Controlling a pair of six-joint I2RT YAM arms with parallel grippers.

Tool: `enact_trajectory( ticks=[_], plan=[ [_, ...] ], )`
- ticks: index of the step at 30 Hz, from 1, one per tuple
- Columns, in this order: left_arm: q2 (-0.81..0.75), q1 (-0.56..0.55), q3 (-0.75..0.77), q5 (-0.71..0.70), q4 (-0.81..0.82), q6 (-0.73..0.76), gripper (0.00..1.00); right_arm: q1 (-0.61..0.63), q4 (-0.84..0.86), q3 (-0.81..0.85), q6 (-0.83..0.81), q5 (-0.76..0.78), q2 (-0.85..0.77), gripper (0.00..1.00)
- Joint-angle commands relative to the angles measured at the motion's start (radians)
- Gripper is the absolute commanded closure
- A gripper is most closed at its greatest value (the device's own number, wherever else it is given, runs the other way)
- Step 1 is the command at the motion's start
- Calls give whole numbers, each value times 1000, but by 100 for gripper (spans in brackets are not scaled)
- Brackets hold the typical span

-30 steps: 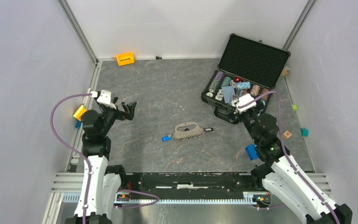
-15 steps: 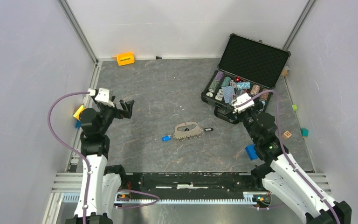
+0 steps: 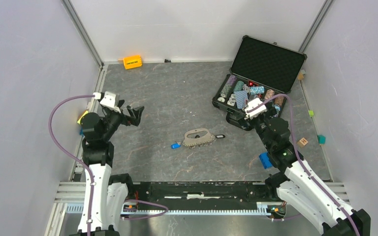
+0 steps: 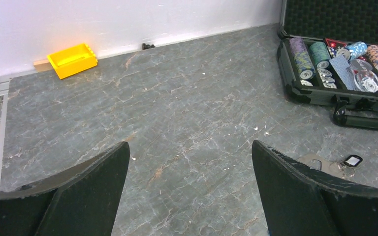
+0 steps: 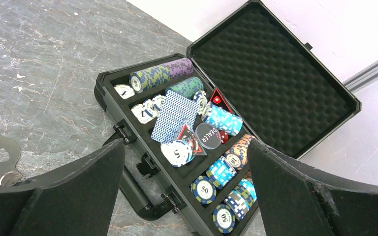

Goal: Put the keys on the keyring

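The left pincer (image 3: 137, 114) hangs above the table (image 3: 177, 93) with its two fingers spread wide apart and nothing between them; its wrist camera (image 4: 189, 144) shows only bare grey table in the gap. The right pincer (image 3: 242, 121) is likewise spread open and empty (image 5: 185, 142), held over the near edge of the open black case (image 3: 268, 61).

The keyring (image 3: 197, 137) lies flat near the middle of the table, at about 4 o'clock from the left pincer and 8 o'clock from the right one, well apart from both. The blue key (image 3: 175, 145) lies at the keyring's 8 o'clock, just beside its left end. The black key (image 3: 220, 136) lies at its 3 o'clock, just beside its right end. The left wrist view shows both the black key (image 4: 352, 161) and a bit of the keyring (image 4: 320, 161).

The case sits at the table's 2 o'clock, lid up, with poker chips (image 5: 160, 76) inside. An orange block (image 3: 132, 62) rests at 11 o'clock by the far wall.
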Motion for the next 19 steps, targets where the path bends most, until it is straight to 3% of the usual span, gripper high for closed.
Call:
enact_trajectory(
  ticks=[1, 19],
  plan=[
    [-34, 4, 17, -3, -3, 10, 0, 3, 5, 31, -15, 18, -21, 2],
    [-34, 4, -18, -2, -23, 44, 0, 3, 8, 19, -31, 11, -12, 2]
  ],
)
